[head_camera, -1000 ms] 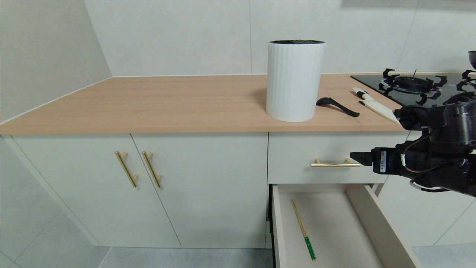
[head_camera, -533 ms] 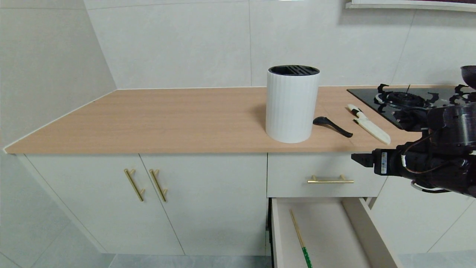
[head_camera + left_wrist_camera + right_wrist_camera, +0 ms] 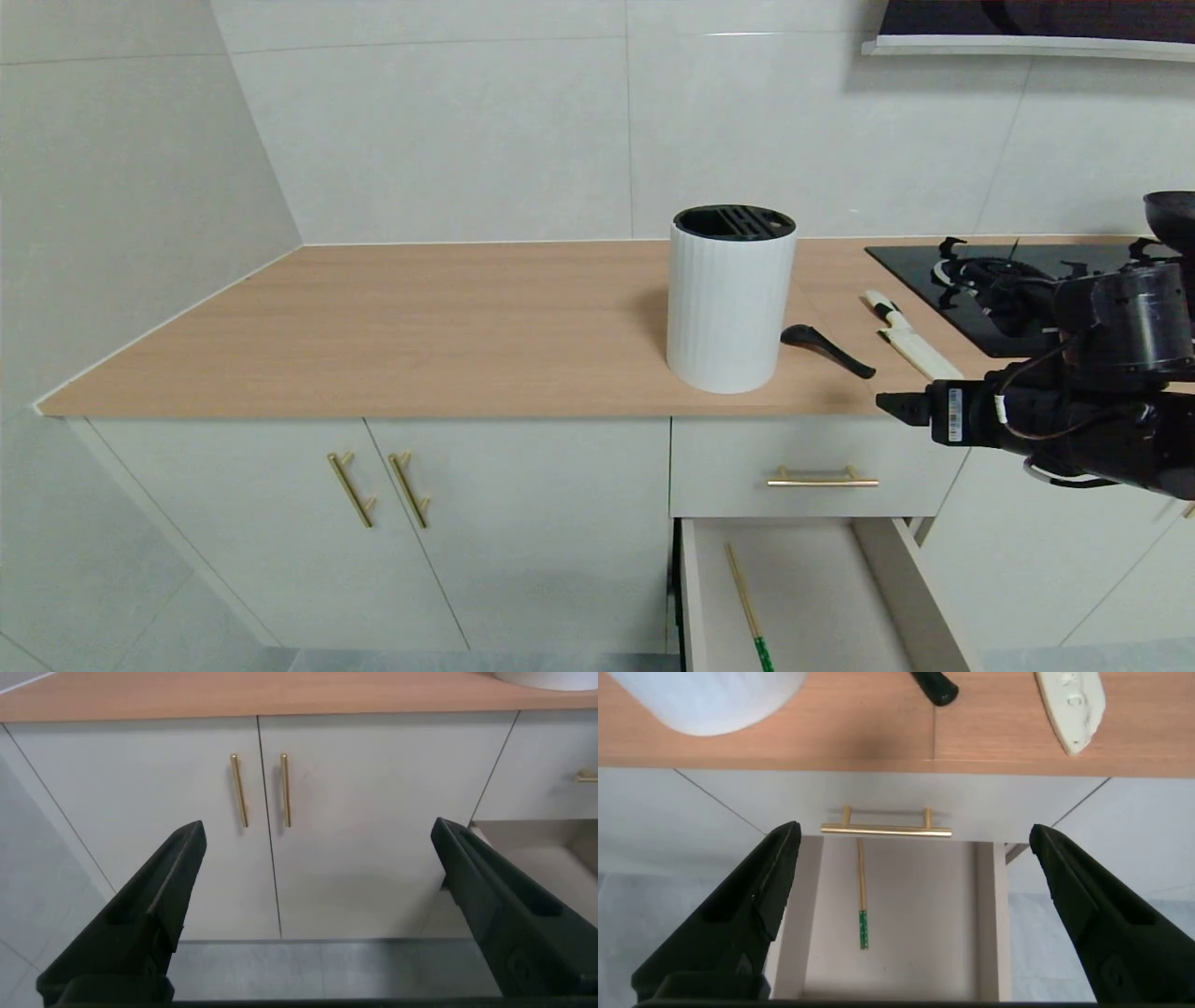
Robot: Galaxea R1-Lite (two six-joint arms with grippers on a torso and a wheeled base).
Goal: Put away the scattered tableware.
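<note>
On the wooden counter stands a white ribbed holder with a black slotted top. To its right lie a black spoon and a white knife. In the right wrist view, the spoon's handle and the knife's blade sit near the counter's front edge. My right gripper is open at that edge, in front of the knife and above the open drawer. Chopsticks lie in that drawer. My left gripper is open and faces the cabinet doors.
A black gas stove sits at the counter's right end. The closed upper drawer has a gold handle. Two cabinet doors with gold handles are to the left. A tiled wall runs behind and along the left side.
The whole head picture has shifted down, so the camera has moved up. Against the cabinet, my right gripper has risen from the drawer handle's height to the counter's edge.
</note>
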